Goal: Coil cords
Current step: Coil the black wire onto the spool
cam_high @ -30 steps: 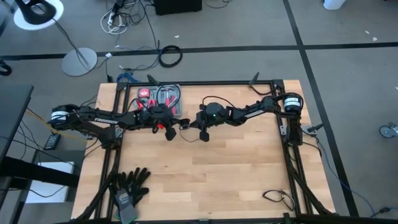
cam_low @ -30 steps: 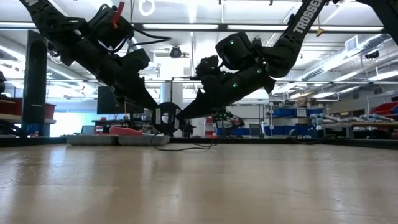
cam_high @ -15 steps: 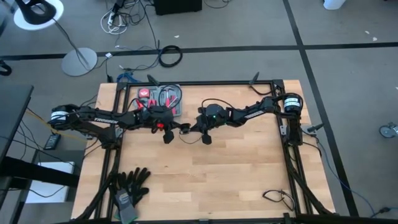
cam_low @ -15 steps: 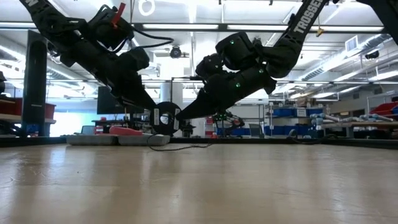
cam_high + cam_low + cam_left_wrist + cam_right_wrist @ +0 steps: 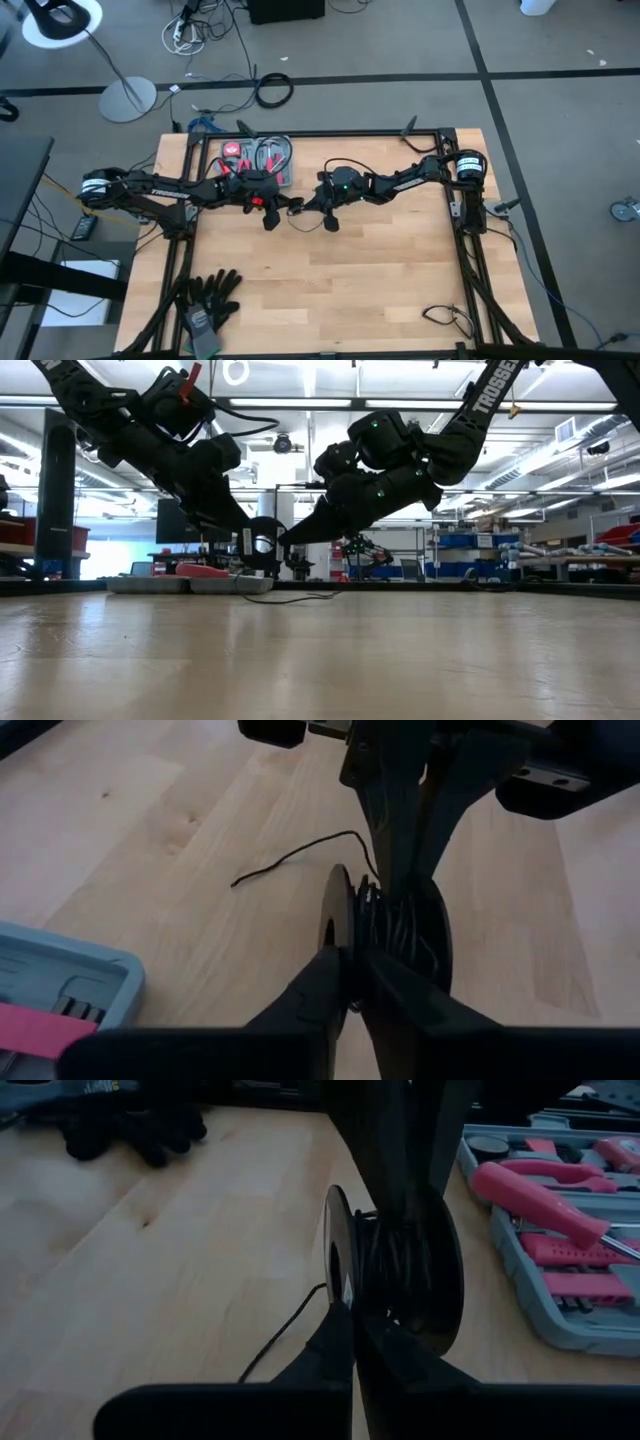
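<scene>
Wooden table [image 5: 380, 290] — cords [image 5: 400, 925] mid-air

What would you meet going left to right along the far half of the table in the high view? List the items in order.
Left arm's base → grey tool case → left gripper → cord spool → right gripper → right arm's base.

Wooden table [image 5: 340, 280] with grey tool case [image 5: 258, 156], black gloves [image 5: 208, 298], thin cord [image 5: 300, 598].
</scene>
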